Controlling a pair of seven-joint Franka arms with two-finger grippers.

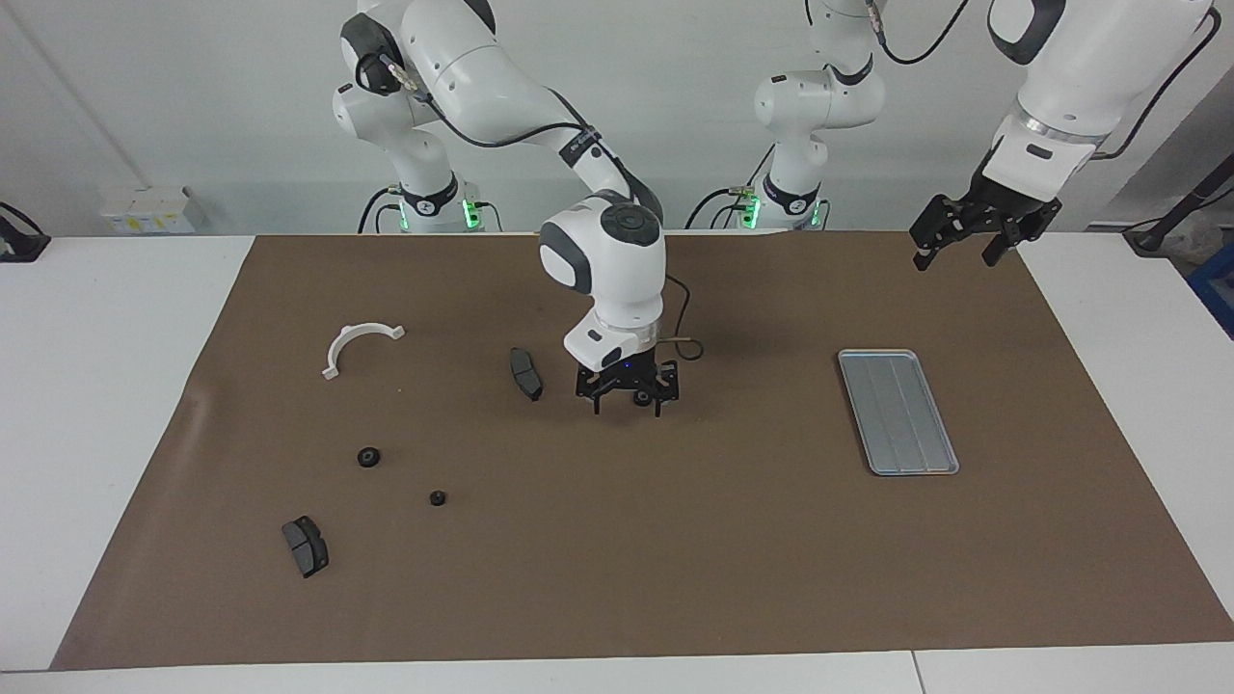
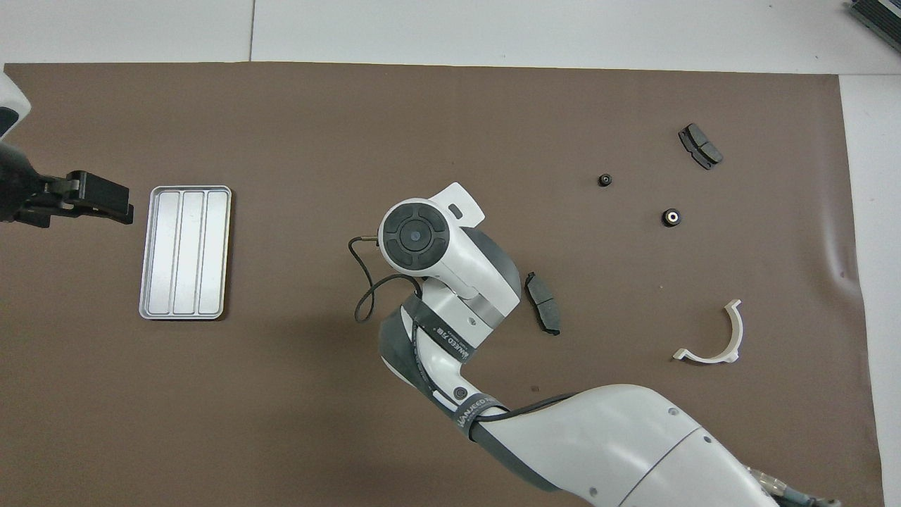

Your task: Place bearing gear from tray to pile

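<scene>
The right claw [image 1: 628, 397] sits low over the brown mat [image 1: 675, 540] at the facing view's centre, fingers spread wide above a small black bearing gear [image 1: 641, 396]; the fingers do not touch it. The flat silver-grey ridged metal tray [image 1: 898, 412] lies at centre right (nothing in it). Two more small black gears [image 1: 368, 457] [image 1: 438, 498] lie lower left, among a white half-ring bracket [image 1: 353, 345] and two dark grey curved brake pads [image 1: 525, 373] [image 1: 306, 546]. The left claw [image 1: 964, 241] waits at upper right, raised, wide open and holding nothing.

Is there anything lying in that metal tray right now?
No, the tray shows only its bare ridged floor in the overhead view, with no gear or other part in it.
</scene>
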